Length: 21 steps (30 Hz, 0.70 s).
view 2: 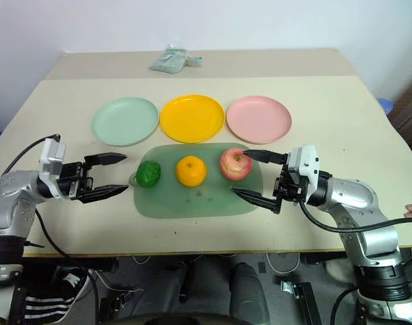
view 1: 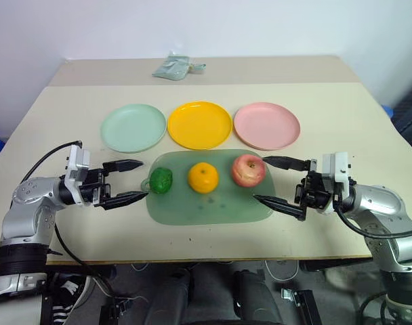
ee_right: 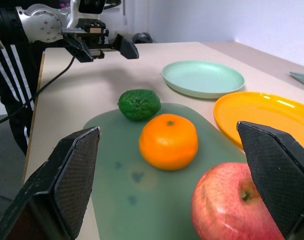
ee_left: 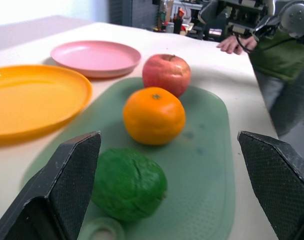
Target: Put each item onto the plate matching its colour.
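You have not started: the lime [view 1: 161, 180], orange [view 1: 202, 177] and apple [view 1: 249, 169] sit on the green mat [view 1: 213, 210], all three plates [view 1: 200, 124] bare, left tool [view 1: 122, 181] and right tool [view 1: 282, 183] both spread wide.

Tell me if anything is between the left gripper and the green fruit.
Nothing visible. The left gripper is open beside the green fruit, which sits at the left end of the green mat, with only bare table between them.

Glossy yellow plate [view 1: 200, 124] (plastic-looking)
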{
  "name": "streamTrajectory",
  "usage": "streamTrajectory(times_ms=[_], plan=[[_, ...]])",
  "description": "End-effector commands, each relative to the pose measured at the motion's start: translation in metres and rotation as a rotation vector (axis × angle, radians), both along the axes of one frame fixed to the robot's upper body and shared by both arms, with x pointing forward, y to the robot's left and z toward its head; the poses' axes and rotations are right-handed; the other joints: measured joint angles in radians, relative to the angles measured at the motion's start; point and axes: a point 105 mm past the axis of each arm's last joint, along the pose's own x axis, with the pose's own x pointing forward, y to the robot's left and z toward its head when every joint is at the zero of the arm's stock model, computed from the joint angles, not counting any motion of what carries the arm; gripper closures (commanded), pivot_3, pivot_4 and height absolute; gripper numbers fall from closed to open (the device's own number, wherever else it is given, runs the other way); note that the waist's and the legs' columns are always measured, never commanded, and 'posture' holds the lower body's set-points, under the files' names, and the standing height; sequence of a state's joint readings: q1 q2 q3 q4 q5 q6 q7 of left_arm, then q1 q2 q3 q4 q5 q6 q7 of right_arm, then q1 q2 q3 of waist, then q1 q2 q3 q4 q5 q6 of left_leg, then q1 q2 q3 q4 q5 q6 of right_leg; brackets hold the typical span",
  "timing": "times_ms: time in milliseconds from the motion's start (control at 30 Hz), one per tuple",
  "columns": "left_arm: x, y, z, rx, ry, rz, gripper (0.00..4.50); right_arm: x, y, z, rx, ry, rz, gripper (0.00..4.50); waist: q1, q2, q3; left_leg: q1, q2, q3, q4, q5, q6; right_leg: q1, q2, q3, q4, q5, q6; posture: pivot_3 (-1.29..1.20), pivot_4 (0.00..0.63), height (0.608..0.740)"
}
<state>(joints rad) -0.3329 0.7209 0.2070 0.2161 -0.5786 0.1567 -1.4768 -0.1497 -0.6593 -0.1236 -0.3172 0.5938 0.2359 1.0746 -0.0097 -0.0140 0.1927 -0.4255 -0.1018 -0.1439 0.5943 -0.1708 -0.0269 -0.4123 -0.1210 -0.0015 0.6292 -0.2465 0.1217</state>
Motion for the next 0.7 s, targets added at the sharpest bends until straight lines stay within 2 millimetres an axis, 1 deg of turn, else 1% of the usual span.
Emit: streamTrajectory(times_ms=[33,167,300,467,567,667,700], plan=[[0.003,-0.001,0.006,0.008,-0.034,-0.011,0.0,-0.001,0.002,0.008,0.01,-0.048,0.0,0.04,-0.001,0.0,0.0,0.0,0.0,0.0,0.0,0.0,0.0,0.0,0.0,0.0,0.0,0.0,0.0,0.0,0.15,0.74],[0.006,-0.002,0.005,0.007,-0.036,-0.017,0.0,-0.002,0.001,0.01,0.015,-0.054,-0.012,0.04,-0.001,0.0,0.0,0.0,0.0,0.0,0.0,0.0,0.0,0.0,0.0,0.0,0.0,0.0,0.0,0.0,0.15,0.74],[0.007,-0.002,0.011,-0.008,-0.04,-0.005,0.0,0.001,-0.001,0.016,0.032,-0.064,-0.018,0.04,-0.003,0.0,0.0,0.0,0.0,0.0,0.0,0.001,0.001,-0.001,0.0,0.001,0.0,0.0,0.0,0.0,0.15,0.74],[0.01,0.008,0.021,-0.032,-0.05,0.061,0.0,0.009,0.003,0.02,0.048,-0.065,-0.007,0.04,-0.003,0.0,0.0,0.0,0.001,0.0,0.0,0.001,0.001,-0.001,0.001,0.001,0.0,0.0,0.0,0.0,0.15,0.74],[0.012,0.01,0.018,-0.002,-0.036,0.09,0.0,0.012,0.004,0.022,0.043,-0.066,0.004,0.04,-0.002,0.0,0.0,0.0,0.001,0.0,-0.001,0.001,0.001,-0.001,0.001,0.001,0.0,0.0,0.0,0.0,0.15,0.74],[0.021,0.012,0.01,0.016,-0.034,0.167,0.0,0.012,0.005,0.023,0.026,-0.054,0.034,0.04,-0.001,0.0,0.0,0.0,0.001,0.001,-0.001,0.001,0.001,-0.001,0.001,0.001,0.0,0.0,0.0,0.0,0.15,0.74],[0.024,0.01,0.01,0.016,-0.049,0.182,0.0,0.01,0.008,0.025,0.017,-0.055,0.058,0.04,-0.001,0.0,0.0,0.0,0.001,0.001,-0.001,0.001,0.001,-0.001,0.001,0.001,0.0,0.0,0.0,0.0,0.15,0.74]])
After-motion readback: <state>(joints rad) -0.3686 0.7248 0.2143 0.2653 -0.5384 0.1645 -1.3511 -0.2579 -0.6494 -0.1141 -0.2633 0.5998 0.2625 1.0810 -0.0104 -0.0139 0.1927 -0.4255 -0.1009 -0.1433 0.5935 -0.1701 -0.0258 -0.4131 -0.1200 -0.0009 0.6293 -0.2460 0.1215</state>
